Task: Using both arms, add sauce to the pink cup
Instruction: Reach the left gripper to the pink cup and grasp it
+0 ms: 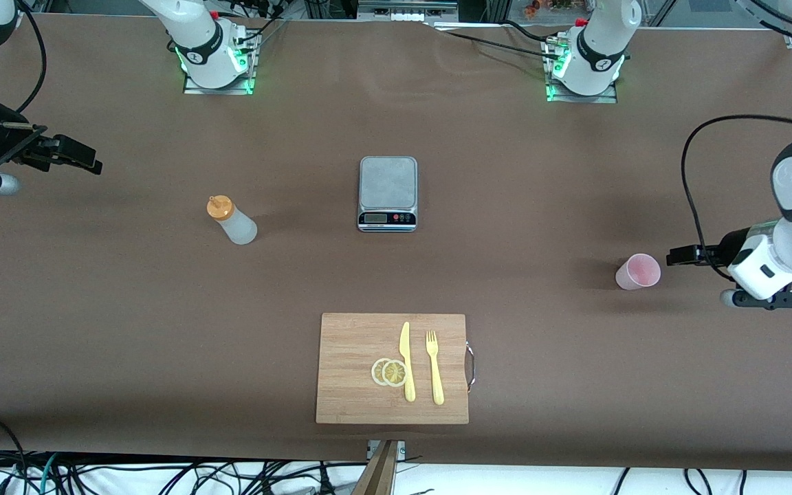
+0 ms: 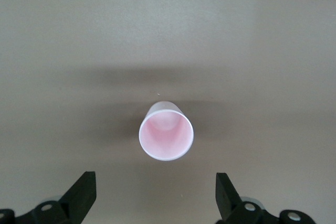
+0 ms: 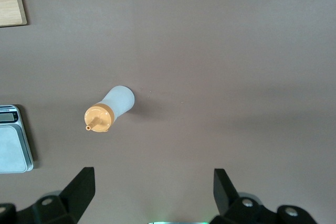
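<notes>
The sauce bottle [image 1: 231, 220], whitish with an orange nozzle cap, stands on the brown table between the scale and the right arm's end; the right wrist view also shows the bottle [image 3: 109, 109]. My right gripper [image 1: 90, 161] [image 3: 153, 174] hangs open over the table toward the right arm's end, well apart from the bottle, with nothing between its fingers. The pink cup [image 1: 638, 271] [image 2: 166, 135] stands upright and looks empty. My left gripper [image 1: 674, 256] [image 2: 155, 179] is open well above the cup's height and off to its side toward the left arm's end, not touching it.
A silver kitchen scale [image 1: 387, 180] sits mid-table. Nearer the front camera lies a wooden cutting board [image 1: 348, 344] with a yellow knife [image 1: 407, 361], a yellow fork [image 1: 434, 368] and two lemon slices [image 1: 389, 372]. Both arm bases [image 1: 214, 51] [image 1: 585, 62] stand along the table's edge.
</notes>
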You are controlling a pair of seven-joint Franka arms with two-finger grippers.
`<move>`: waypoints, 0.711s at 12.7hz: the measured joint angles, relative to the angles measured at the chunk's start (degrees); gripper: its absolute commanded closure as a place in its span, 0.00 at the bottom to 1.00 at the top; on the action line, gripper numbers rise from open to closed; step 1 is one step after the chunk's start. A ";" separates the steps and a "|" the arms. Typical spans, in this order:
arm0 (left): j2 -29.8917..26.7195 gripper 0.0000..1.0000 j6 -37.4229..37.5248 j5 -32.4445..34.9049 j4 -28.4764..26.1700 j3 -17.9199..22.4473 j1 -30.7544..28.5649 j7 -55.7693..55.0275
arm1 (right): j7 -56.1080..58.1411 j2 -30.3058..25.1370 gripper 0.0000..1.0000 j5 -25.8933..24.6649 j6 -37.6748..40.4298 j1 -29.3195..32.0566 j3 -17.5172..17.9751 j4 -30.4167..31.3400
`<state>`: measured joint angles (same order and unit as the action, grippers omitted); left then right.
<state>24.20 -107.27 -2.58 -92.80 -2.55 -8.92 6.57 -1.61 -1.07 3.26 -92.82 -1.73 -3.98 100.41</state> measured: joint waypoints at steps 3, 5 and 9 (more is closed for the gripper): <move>2.06 0.00 -7.45 0.01 -4.23 0.26 -1.04 2.32 | 0.00 0.00 0.00 0.00 0.00 0.00 0.01 0.00; 3.31 0.00 -10.99 0.01 -6.29 0.50 -1.34 2.79 | 0.00 0.00 0.00 0.00 0.00 0.00 0.01 0.00; 5.86 0.01 -14.38 0.01 -7.41 1.18 -1.36 3.01 | 0.00 0.00 0.00 0.00 0.00 0.00 0.01 0.00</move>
<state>30.06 -121.65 -2.57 -100.22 -1.37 -10.28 9.58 -1.61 -1.07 3.26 -92.82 -1.73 -3.97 100.41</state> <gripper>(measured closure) 0.000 0.000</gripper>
